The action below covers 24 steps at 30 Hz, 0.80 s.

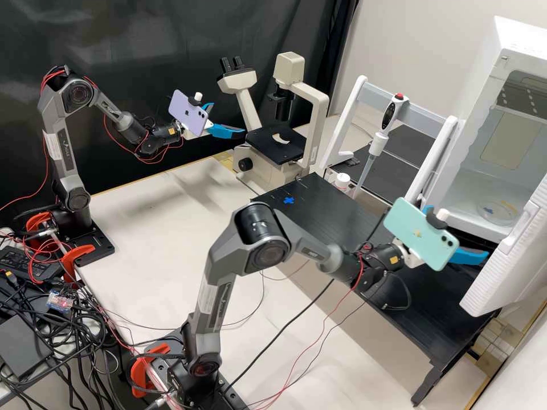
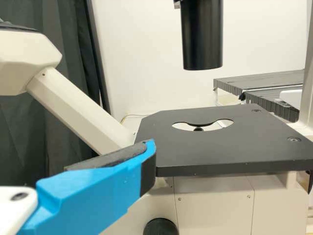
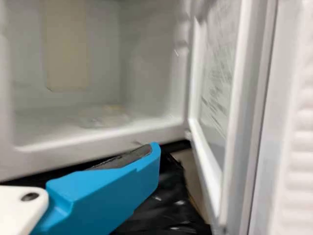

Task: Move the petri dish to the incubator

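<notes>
the relation that counts runs from the right jaws (image 1: 462, 230) to the petri dish (image 1: 496, 210): the dish lies beyond them, ahead and slightly to their left, inside the incubator (image 1: 477, 185), on its chamber floor, apart from both fingers. it is round and lies flat, so it offers no long axis to line up with; what matters is the way in, which faces the right jaws, with the open door (image 1: 510, 256) off to their right. these jaws stand wide apart with nothing held between them. the left jaws (image 1: 228, 118) are well apart too, also holding nothing, far from the dish and just short of the microscope's stage (image 2: 220, 147), so the right arm is plainly the nearer. with the dish in its chamber, the placing looks done; the next move likely calls for the right jaws to back off, then perhaps to work the door without snagging it. in the high view the mint phone (image 1: 420, 233) hides much of the right jaws' far finger. the dish's clear rim is faint against the pale floor, and whether it wears a lid i cannot tell.
</notes>
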{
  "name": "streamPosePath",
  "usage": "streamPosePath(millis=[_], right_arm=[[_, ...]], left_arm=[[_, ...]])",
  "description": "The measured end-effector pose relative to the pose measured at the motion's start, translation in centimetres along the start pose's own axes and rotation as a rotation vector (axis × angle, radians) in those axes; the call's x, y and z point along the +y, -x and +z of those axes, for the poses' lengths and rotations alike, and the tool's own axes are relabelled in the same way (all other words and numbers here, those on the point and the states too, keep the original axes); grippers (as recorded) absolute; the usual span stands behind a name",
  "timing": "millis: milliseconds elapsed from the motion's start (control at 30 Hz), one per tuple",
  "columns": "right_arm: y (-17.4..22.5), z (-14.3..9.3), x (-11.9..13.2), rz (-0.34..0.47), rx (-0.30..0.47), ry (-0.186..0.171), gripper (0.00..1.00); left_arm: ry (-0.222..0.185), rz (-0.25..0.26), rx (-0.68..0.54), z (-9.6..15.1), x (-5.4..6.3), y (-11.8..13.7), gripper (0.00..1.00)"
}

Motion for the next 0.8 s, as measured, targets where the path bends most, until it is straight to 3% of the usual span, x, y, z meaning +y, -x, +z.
streamPosePath(millis=[300, 367, 533, 667, 800], right_arm=[[8.4, -3.9, -1.5, -0.015, 0.184, -0.063, 1.0], [10.2, -4.6, -2.6, -0.038, 0.194, -0.079, 1.0], [13.5, -6.6, -4.9, -0.03, 0.219, -0.052, 1.0], [15.4, -7.1, -6.5, -0.028, 0.222, -0.068, 1.0], [16.5, -7.1, -8.1, -0.095, 0.224, -0.088, 1.0]], left_arm=[[0.0, 0.0, 0.0, 0.0, 0.0, 0.0, 1.0], [0.0, 0.0, 0.0, 0.0, 0.0, 0.0, 1.0], [0.0, 0.0, 0.0, 0.0, 0.0, 0.0, 1.0], [0.0, 0.0, 0.0, 0.0, 0.0, 0.0, 1.0], [0.0, 0.0, 0.0, 0.0, 0.0, 0.0, 1.0]])
